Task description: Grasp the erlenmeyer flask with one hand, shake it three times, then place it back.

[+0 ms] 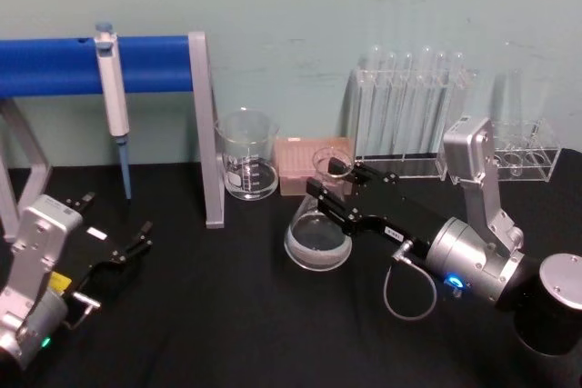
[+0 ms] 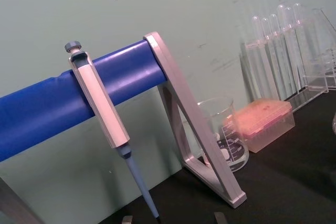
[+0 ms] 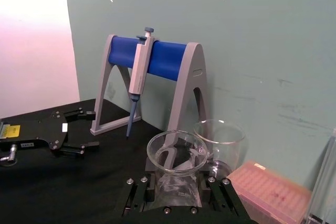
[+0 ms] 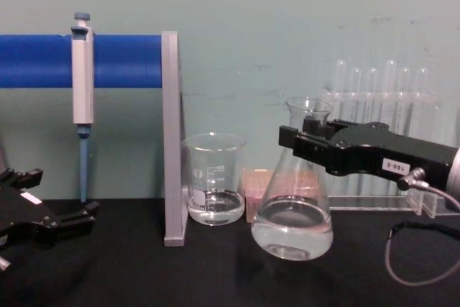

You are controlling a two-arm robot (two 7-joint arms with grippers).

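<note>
The right gripper (image 4: 305, 134) reaches in from the right side of the desk (image 1: 227, 324), its black fingers clamped on the narrow neck of the erlenmeyer flask (image 4: 293, 213), just under the flared rim. The flask is held a little right of the desk's middle and leans slightly, with a shallow pool of clear liquid in its wide base. The base is clear of the black surface. In the right wrist view the flask's round mouth (image 3: 176, 153) stands between the two finger blocks.

Just behind the flask and to its left stands a straight-walled beaker (image 4: 214, 177) holding a little liquid. A pink tip box (image 1: 309, 156) sits directly behind the flask against the wall, close to the gripper's fingers. Further right along the wall, a clear rack of tall test tubes (image 1: 409, 115) rises behind the right arm. A second small clear rack (image 1: 532, 147) is at the far right.

To the left of the beaker is the grey leg (image 4: 170, 141) of a pipette stand. Its blue bar (image 1: 55, 65) carries a hanging pipette (image 4: 83, 70) with the tip pointing down. A grey cable (image 4: 410, 264) loops from the right wrist back to the right arm.

The left gripper (image 1: 118, 213) rests low at the left edge, well apart from the flask, with its fingers spread apart and holding nothing.
</note>
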